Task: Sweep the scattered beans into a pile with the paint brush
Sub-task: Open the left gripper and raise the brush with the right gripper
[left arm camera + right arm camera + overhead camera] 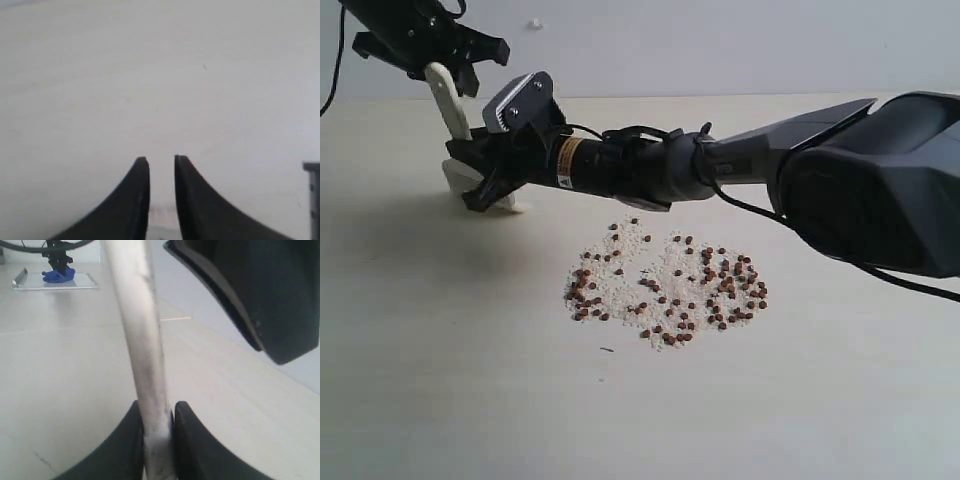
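The paint brush (448,100) stands tilted at the back left of the table, its off-white bristles on the tabletop. My right gripper (485,185) reaches across from the right and is shut on the brush low down, near the bristles. In the right wrist view the pale handle (142,340) runs up from between the right gripper (157,407). My left gripper (445,65) is opening beside the handle's upper end. The beans (665,290) lie scattered with whitish grains in a loose patch mid-table, apart from the brush.
The right arm's long black body (860,180) hangs over the table behind and right of the beans. A clear tray with a blue object (57,275) sits far off in the right wrist view. A small dark fleck (607,349) lies in front of the beans.
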`<action>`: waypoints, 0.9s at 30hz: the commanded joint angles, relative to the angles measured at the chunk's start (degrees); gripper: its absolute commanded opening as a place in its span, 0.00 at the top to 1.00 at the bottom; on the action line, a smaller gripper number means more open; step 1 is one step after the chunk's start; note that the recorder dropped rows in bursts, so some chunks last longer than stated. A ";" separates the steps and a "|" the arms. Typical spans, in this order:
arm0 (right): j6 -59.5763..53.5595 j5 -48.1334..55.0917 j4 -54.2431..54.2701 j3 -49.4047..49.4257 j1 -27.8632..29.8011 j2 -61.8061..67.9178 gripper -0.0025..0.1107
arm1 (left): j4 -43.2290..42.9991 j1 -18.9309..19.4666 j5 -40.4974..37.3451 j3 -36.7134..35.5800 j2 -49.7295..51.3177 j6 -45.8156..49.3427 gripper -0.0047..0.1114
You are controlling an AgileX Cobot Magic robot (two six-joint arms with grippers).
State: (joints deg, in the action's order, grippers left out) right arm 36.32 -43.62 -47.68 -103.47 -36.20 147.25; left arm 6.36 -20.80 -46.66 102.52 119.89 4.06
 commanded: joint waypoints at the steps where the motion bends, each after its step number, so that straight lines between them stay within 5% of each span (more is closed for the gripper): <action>1: 15.32 0.77 -8.13 -0.44 0.51 -5.00 0.98 | -0.68 4.28 5.62 0.25 -2.76 1.06 0.61; 3: 24.90 1.22 -14.31 -0.44 1.47 -7.25 0.98 | 0.93 6.53 5.89 0.25 -3.95 3.69 0.51; 7: 43.26 0.32 -28.01 -0.44 5.35 -11.30 0.98 | 11.74 10.84 4.46 0.25 -5.86 13.33 0.49; 11: 58.01 -10.39 -39.55 -0.44 11.41 -14.39 0.98 | 31.85 14.96 -2.04 0.25 -6.81 29.30 0.49; 15: 63.01 -26.34 -41.18 -0.44 16.90 -15.06 0.98 | 54.48 17.18 -16.71 0.02 -6.06 48.92 0.51; 19: 69.19 -26.34 -49.73 -0.32 18.16 -15.47 0.98 | 68.54 17.03 -23.30 -2.46 -5.37 63.43 0.51; 27: 70.44 -26.34 -52.26 0.26 14.88 -15.57 0.98 | 73.30 16.67 -23.30 -9.68 -5.37 72.66 0.51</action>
State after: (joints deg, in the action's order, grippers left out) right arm 107.19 -69.12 -100.45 -103.45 -20.52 132.59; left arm 77.58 -3.83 -69.78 95.33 114.33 72.91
